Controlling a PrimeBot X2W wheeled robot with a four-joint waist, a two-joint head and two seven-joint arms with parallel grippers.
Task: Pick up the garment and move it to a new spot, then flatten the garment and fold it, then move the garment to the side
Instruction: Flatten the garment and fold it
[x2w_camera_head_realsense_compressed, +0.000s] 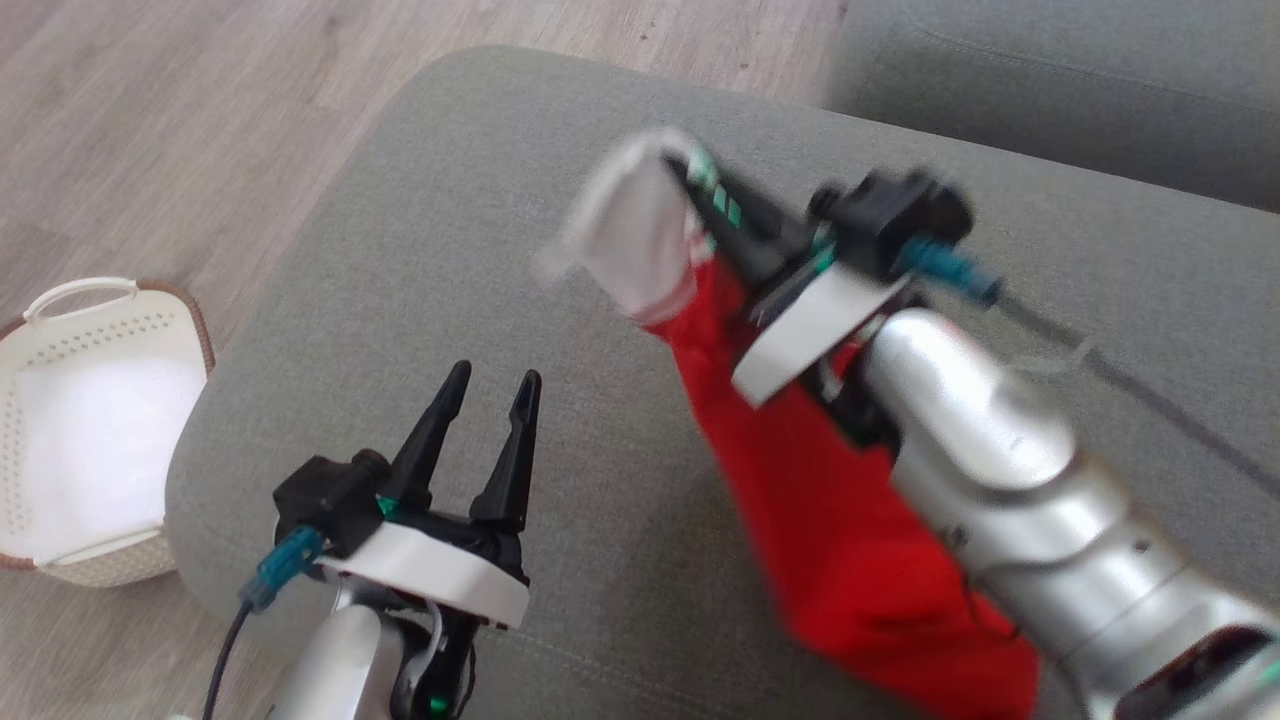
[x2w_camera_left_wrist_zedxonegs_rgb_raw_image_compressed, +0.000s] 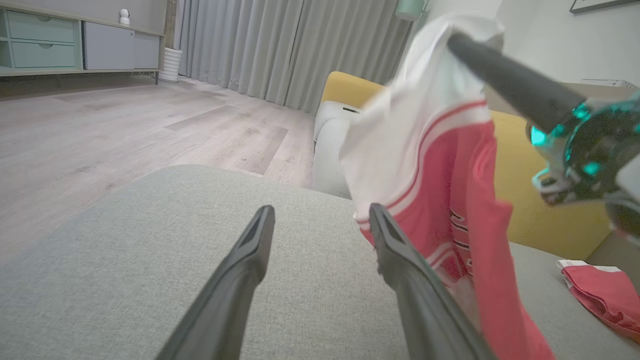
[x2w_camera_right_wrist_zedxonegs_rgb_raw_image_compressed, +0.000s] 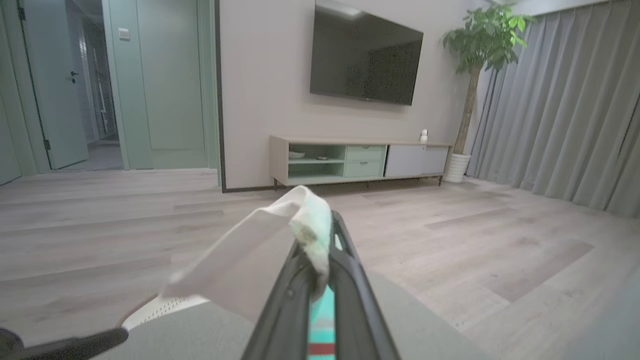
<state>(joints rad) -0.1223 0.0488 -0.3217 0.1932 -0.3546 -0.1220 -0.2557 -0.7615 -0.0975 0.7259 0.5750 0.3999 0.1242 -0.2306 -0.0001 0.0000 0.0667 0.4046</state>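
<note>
The garment is red with a white band and stripes at its top. It hangs in the air above the grey sofa cushion, lifted by its white edge. My right gripper is shut on that white edge, and the right wrist view shows the cloth pinched between the gripper fingers. The left gripper is open with nothing in it, low over the cushion to the left of the hanging garment. In the left wrist view the garment dangles just right of my open gripper.
A white perforated basket with white cloth inside stands on the wooden floor left of the cushion. Another red and white garment lies on the sofa at the right. A yellow cushion sits behind the hanging garment.
</note>
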